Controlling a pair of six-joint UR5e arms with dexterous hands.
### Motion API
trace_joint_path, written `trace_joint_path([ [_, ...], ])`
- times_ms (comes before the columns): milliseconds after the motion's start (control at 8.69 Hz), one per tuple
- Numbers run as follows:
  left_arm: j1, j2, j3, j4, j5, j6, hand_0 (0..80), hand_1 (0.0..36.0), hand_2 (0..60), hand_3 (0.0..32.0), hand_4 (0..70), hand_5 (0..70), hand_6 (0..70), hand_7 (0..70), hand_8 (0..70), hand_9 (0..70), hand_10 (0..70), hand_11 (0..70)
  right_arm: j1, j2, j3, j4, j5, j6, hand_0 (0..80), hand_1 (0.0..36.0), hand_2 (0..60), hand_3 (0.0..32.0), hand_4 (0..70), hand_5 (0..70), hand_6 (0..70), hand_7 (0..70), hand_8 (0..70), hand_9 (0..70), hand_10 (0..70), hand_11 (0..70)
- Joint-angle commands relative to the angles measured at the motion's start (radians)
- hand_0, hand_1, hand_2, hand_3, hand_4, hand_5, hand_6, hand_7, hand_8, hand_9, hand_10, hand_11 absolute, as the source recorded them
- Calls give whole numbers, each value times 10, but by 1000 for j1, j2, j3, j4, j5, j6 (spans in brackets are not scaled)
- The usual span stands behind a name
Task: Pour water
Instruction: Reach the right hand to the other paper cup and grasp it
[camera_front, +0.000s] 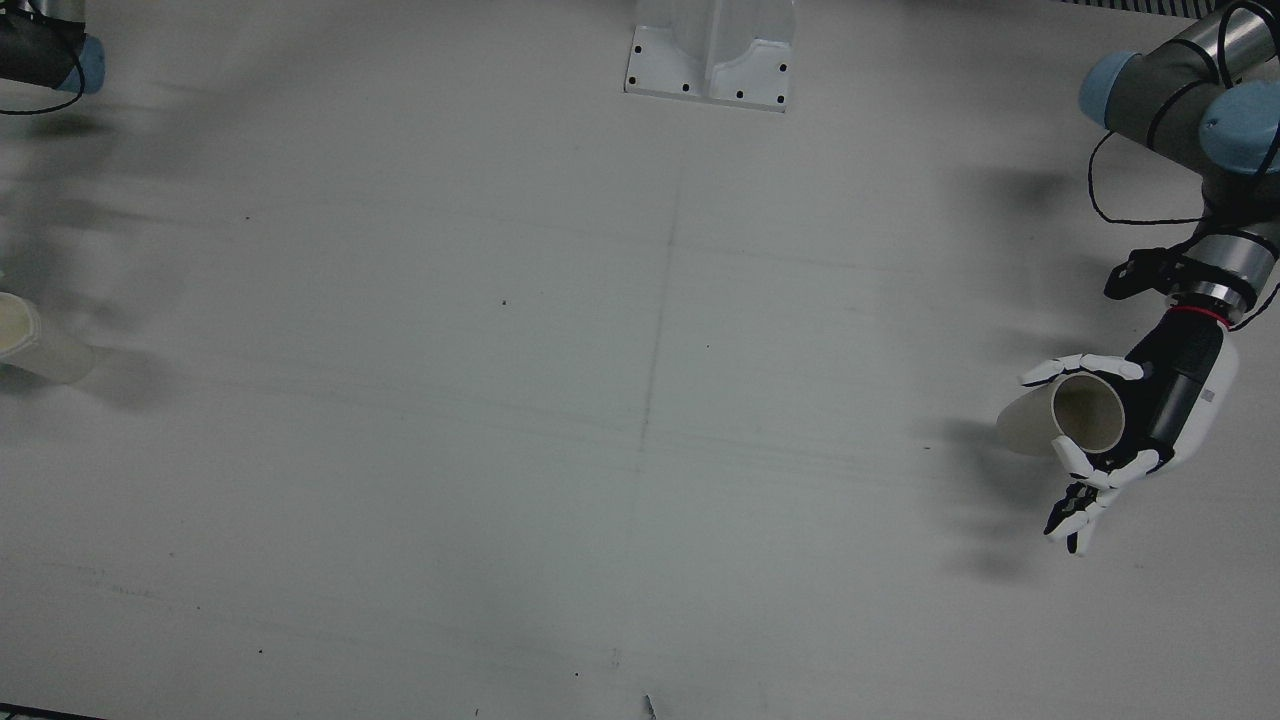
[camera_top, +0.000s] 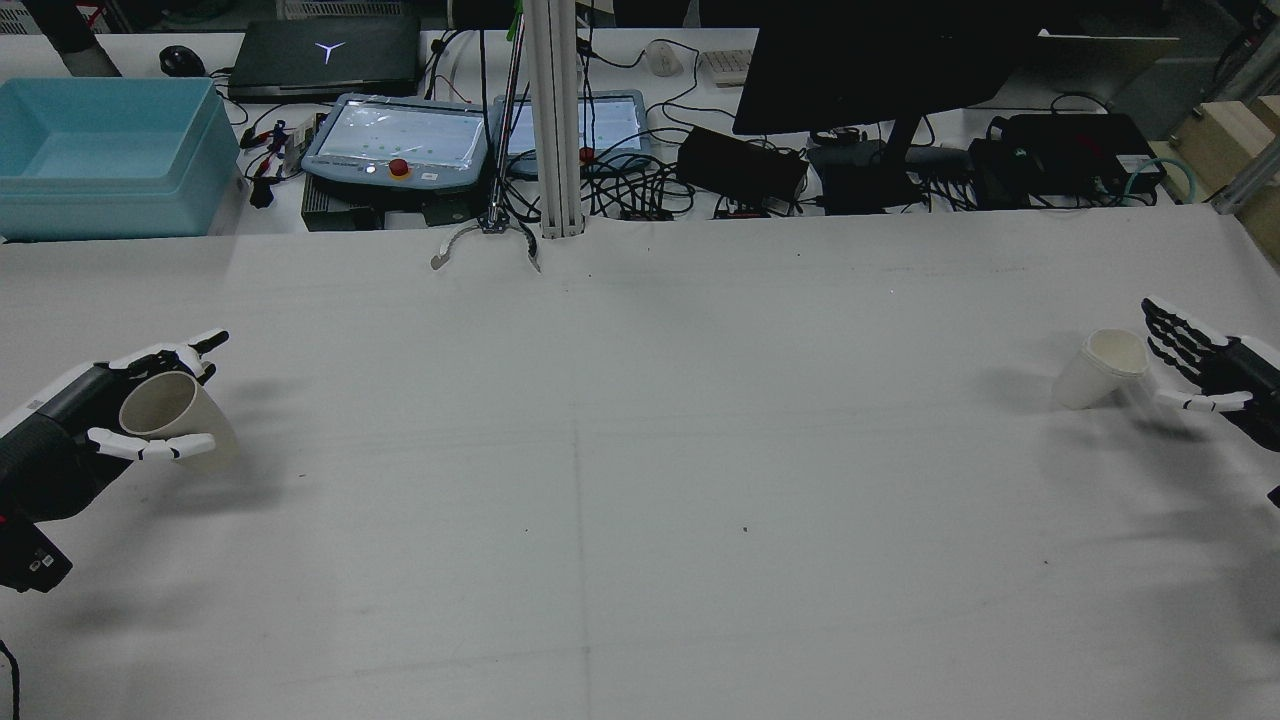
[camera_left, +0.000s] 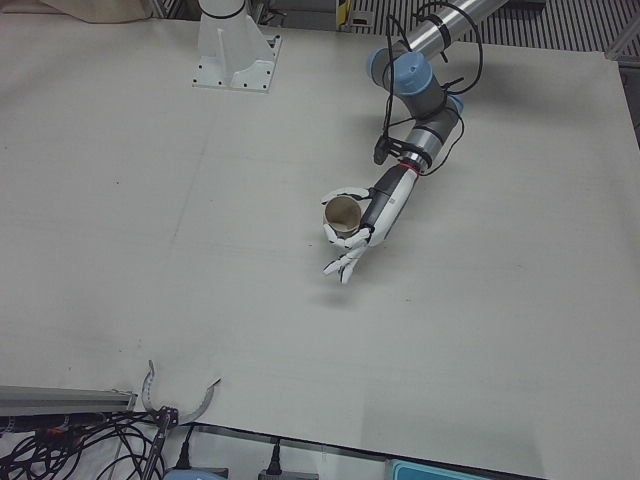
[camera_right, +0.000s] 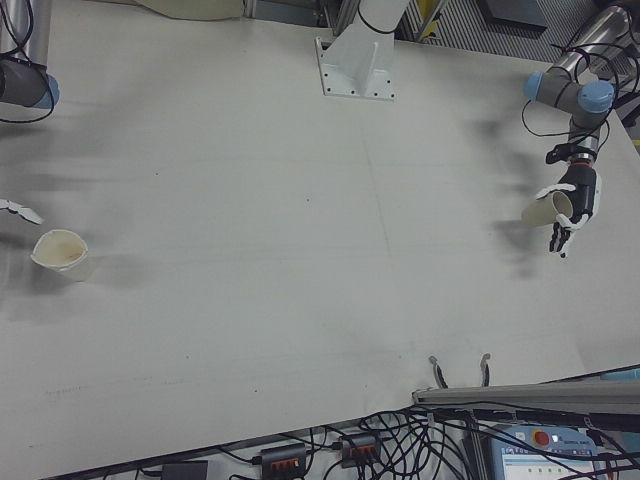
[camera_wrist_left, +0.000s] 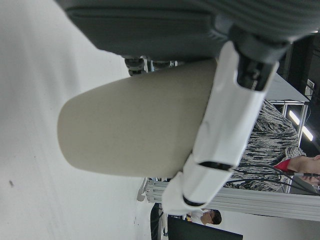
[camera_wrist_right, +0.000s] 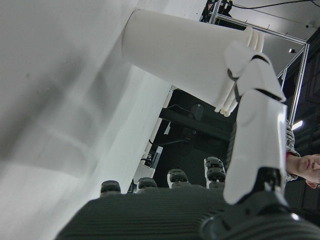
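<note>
My left hand (camera_top: 95, 425) is shut on a beige paper cup (camera_top: 165, 410) and holds it tilted well above the table at the left side. The hand also shows in the front view (camera_front: 1125, 430) with the cup (camera_front: 1075, 415), in the left-front view (camera_left: 365, 225) and in the right-front view (camera_right: 572, 212). In the left hand view a finger (camera_wrist_left: 225, 130) wraps the cup (camera_wrist_left: 130, 125). A white cup stack (camera_top: 1098, 368) stands on the table at the right. My right hand (camera_top: 1200, 365) is open beside it, fingers spread. The stack also shows in the right hand view (camera_wrist_right: 185, 50).
The white table (camera_top: 640, 480) is bare between the two cups. The mount plate (camera_front: 710, 60) stands at the robot's edge. A blue bin (camera_top: 105, 150), monitors and cables lie beyond the far edge. The white cup stack (camera_front: 30, 340) sits at the front view's left edge.
</note>
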Motion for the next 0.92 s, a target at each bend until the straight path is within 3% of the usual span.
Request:
trace_joint_path([
  [0,3,0,-7,1,-2,0,800,360,600,0,367,700,126,118,26,9,29,89,-80,1,43,-4,50,-1,577,295,192,0,0,77,73,0,4,0,0,0],
  [115,3,0,-10,1,-2,0,800,360,600,0,367,700,124,116,25,9,29,89,-89,1,54,-4,50,-5,581,298,197,0,0,80,83,9,6,0,0,0],
  [575,14,0,-13,1,-11,0,800,360,600,0,361,700,122,115,24,9,28,89,-152,1,55,-4,105,-11,609,319,247,0,0,99,165,178,25,28,0,0],
  [805,29,0,-20,1,-22,0,800,360,600,0,359,700,119,113,23,8,28,88,-155,1,71,-7,110,-11,628,331,282,0,0,121,241,308,145,207,0,0],
])
